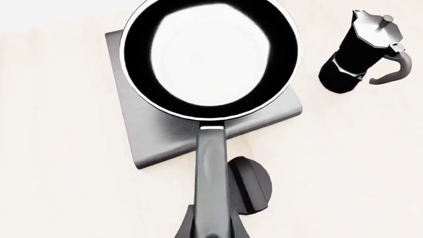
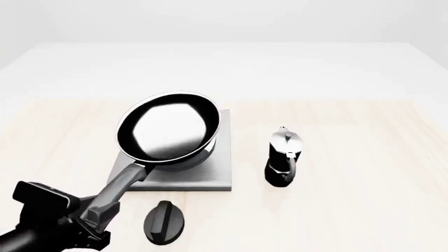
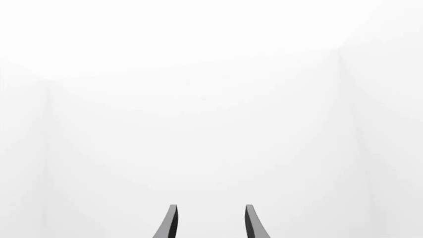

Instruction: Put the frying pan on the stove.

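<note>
The frying pan point(image 2: 168, 131), round and black with a pale glossy inside, is over the stove point(image 2: 203, 176), a flat dark grey slab. The pan tilts a little, and I cannot tell whether its base touches the slab. My left gripper point(image 2: 98, 212) is shut on the end of the pan's long grey handle point(image 2: 125, 181), at the near left. In the left wrist view the pan point(image 1: 211, 54) covers most of the stove point(image 1: 158, 139), and my left gripper point(image 1: 210, 230) grips the handle. My right gripper point(image 3: 210, 220) is open and empty, facing blank white space.
A black-and-silver moka pot point(image 2: 284, 157) stands upright to the right of the stove and shows in the left wrist view point(image 1: 363, 52). A small black oval knob point(image 2: 164, 222) lies in front of the stove, close beside the handle point(image 1: 251, 186).
</note>
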